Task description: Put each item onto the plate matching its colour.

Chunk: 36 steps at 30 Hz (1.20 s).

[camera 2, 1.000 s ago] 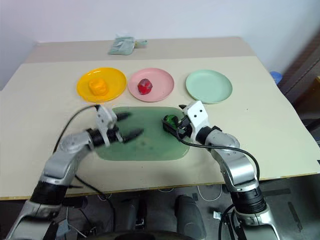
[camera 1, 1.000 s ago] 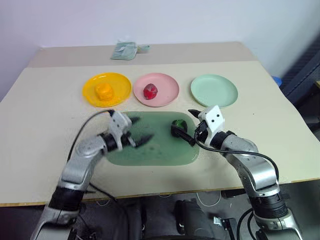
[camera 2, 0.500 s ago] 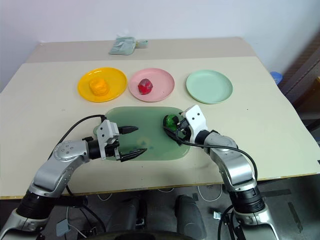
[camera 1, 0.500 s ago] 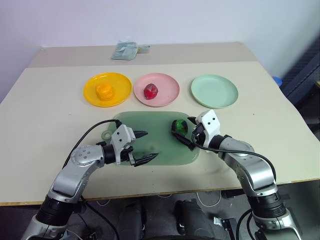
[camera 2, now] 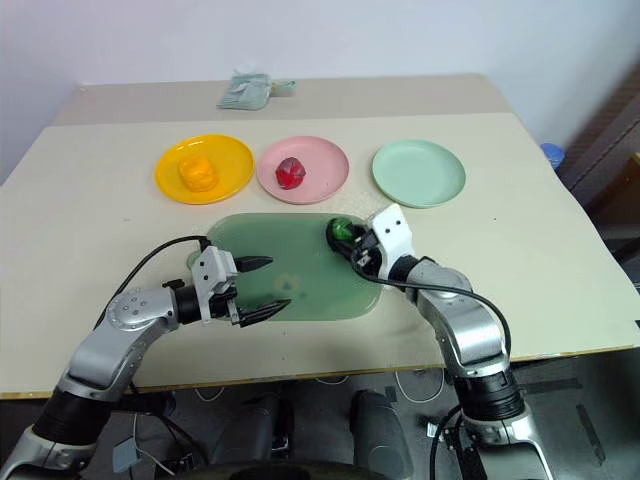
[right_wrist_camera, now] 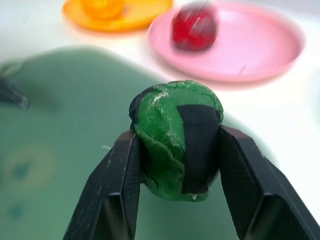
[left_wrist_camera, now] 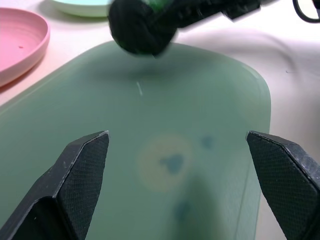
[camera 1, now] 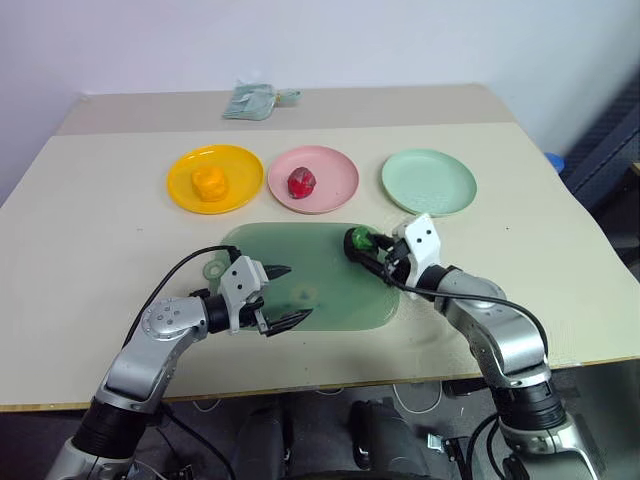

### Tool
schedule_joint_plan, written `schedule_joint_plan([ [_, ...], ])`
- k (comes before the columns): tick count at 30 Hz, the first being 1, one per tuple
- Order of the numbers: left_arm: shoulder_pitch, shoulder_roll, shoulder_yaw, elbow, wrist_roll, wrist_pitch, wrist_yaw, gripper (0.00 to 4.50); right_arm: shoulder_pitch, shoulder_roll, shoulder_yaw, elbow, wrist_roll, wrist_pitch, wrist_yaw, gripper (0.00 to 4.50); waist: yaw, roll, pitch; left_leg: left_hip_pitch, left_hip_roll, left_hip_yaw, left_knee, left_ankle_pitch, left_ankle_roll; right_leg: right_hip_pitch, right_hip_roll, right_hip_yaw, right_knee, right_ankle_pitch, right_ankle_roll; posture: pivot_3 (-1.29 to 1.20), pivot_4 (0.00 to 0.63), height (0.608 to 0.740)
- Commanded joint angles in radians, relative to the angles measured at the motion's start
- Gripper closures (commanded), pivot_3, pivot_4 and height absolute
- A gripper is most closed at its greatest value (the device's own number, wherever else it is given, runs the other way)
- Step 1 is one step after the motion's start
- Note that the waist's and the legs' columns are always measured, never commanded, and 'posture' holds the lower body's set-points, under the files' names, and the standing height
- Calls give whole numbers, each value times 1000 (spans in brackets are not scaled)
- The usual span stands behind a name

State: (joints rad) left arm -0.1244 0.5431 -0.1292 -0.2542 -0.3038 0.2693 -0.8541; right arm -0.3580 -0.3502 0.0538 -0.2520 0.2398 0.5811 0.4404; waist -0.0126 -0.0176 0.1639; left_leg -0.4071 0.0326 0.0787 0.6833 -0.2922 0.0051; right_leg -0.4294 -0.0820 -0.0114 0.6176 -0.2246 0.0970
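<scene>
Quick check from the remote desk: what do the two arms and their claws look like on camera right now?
Both arms are silver-grey metal with black joint sections. Each ends in a white, boxy wrist block; the right one bears small black dots. The left claw and right claw each have two black, pointed fingers with a finely textured inner face. A thin black cable loops along each forearm.

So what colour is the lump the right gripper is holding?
Green with black patches; the lump between the right gripper's fingers shows best in the right wrist view.
</scene>
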Motion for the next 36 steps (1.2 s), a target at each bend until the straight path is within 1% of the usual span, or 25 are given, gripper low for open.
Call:
schedule_joint_plan([
  [1, -18, -23, 25, -20, -15, -2, 27, 0, -122, 12, -100, 138, -57, -61, -133, 2355, 0, 0, 0, 0, 0, 0, 0, 0, 0, 0, 0, 0, 0, 0, 0, 0, 150, 740],
  [5, -34, -45, 18, -29, -16, 17, 46, 0, -286, -6, -140, 432, -120, -127, -228, 2355, 0, 0, 0, 0, 0, 1, 0, 0, 0, 0, 0, 0, 0, 0, 0, 0, 150, 740],
  [7, -38, -49, 14, -36, -12, 26, 52, 0, -364, -6, -169, 584, -121, -153, -254, 2355, -3, 1, 1, 0, 0, 1, 0, 0, 0, 0, 0, 0, 0, 0, 0, 0, 150, 740],
  [9, -38, -51, 14, -43, -12, 33, 60, 0, -425, -18, -172, 726, -139, -199, -263, 2355, -5, 2, 1, 0, 0, 2, 0, 0, 0, 0, 0, 0, 0, 0, 1, 0, 150, 740],
  [12, -31, -49, 22, -57, -13, 42, 74, 0, -487, -26, -178, 877, -146, -285, -249, 2355, -6, 2, 1, 0, 0, 3, -1, 0, 0, -1, 1, 0, 0, 1, 2, 0, 150, 740],
  [15, -11, -43, 38, -83, -16, 55, 92, 0, -530, -29, -200, 972, -130, -362, -234, 1486, -8, 3, 2, 0, 0, 3, -1, 0, 0, -1, 0, 0, 0, 2, 4, 0, 150, 740],
  [16, -5, -40, 42, -91, -17, 60, 97, 0, -536, -31, -202, 984, -128, -375, -231, 999, -8, 3, 2, 0, 0, 3, -1, 0, 0, -1, 0, 0, 0, 2, 4, 0, 150, 740],
  [18, 7, -38, 55, -108, -24, 70, 109, 0, -532, -34, -201, 978, -131, -394, -221, 48, -8, 3, 2, 0, 0, 2, -1, 0, 0, -1, 0, 0, 0, 2, 4, 0, 150, 740],
  [22, 24, -36, 95, -127, -31, 84, 138, 0, -479, -45, -197, 885, -133, -461, -188, 48, -6, 3, 2, 0, 0, 1, -1, 0, 0, -1, 0, 1, 0, 2, 4, 0, 150, 740],
  [26, 50, -21, 220, -107, -58, 95, 185, 0, -335, -80, -167, 650, -81, -515, 14, 48, -3, 3, 2, -1, 0, 0, -1, 0, 0, -1, 0, 0, 0, 2, 4, 0, 150, 740],
  [28, 74, -7, 297, -96, -84, 99, 195, 0, -237, -111, -165, 518, -18, -489, 133, 48, -1, 3, 2, -1, 1, 0, -1, 0, 0, -1, 0, 0, 0, 2, 4, 0, 150, 740],
  [30, 127, 24, 377, -79, -102, 92, 179, 0, -113, -161, -184, 364, 94, -415, 272, 48, -2, 3, 2, 0, 1, 0, -1, 0, 0, -1, 0, 0, 0, 2, 4, 0, 150, 740],
  [33, 183, 56, 439, -59, -111, 77, 159, 0, 7, -234, -195, 251, 151, -372, 377, 48, -2, 4, 2, 0, 3, 1, -1, 0, 1, 0, -1, 1, 0, 1, 2, 0, 150, 740],
  [36, 238, 76, 500, -35, -120, 63, 144, 0, 96, -302, -216, 214, 164, -347, 424, 48, -1, 3, 2, 0, 3, 1, -1, 0, 1, 0, -1, 1, -1, 0, 0, 0, 150, 740],
])
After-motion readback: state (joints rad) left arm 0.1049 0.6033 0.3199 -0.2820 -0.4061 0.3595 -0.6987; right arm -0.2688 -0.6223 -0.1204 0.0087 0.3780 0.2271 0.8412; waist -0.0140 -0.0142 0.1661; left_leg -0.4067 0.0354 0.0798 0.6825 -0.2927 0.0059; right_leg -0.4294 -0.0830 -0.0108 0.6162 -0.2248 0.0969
